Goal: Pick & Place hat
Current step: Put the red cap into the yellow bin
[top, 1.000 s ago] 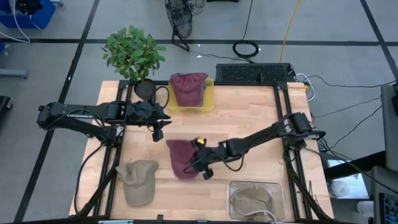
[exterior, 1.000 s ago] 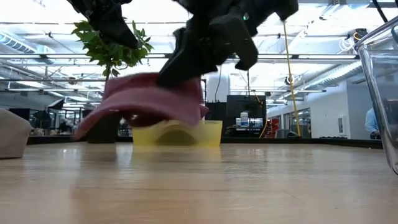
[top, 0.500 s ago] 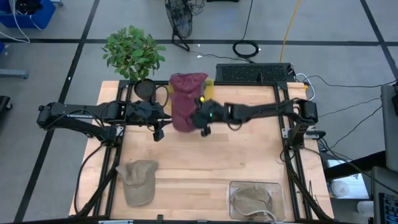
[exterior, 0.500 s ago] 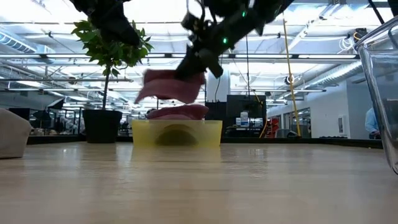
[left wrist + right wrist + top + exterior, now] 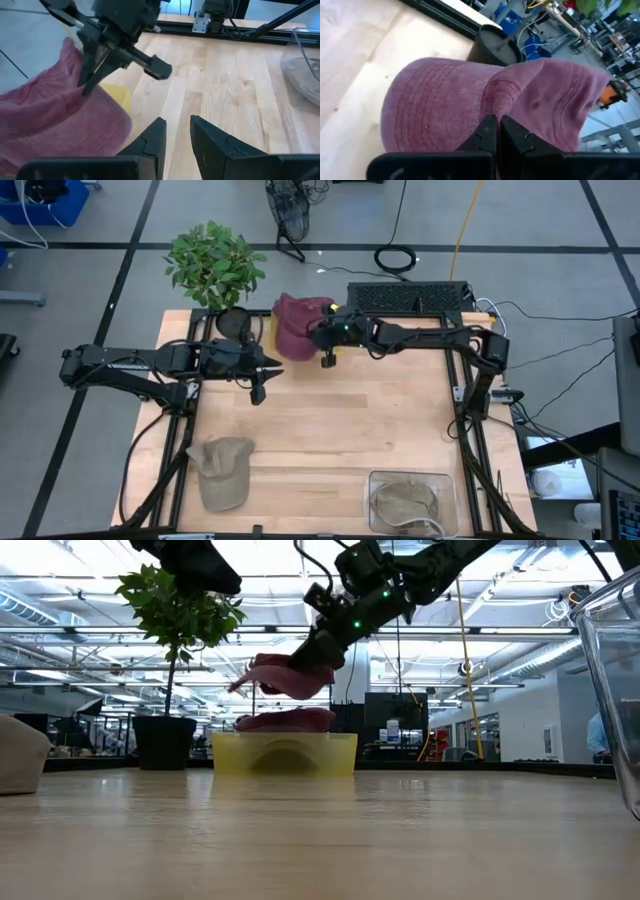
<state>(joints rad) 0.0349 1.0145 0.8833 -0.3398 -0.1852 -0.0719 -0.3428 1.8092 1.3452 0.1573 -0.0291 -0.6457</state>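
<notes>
The right hand is clamped on a maroon hat, holding it above the yellow bin, where another maroon hat lies. The hat looks light and floppy, sagging from the pinch; its stiffer brim would give firmer hold. The left hand hovers half-open, empty, near the bin.

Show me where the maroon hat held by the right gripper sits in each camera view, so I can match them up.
High view: held maroon hat at the table's far edge, over the yellow bin.
Low view: hanging above the bin, under the right gripper.
Left wrist view: filling one side.
Right wrist view: mid-picture.
Shared landmark: the yellow bin.
</notes>
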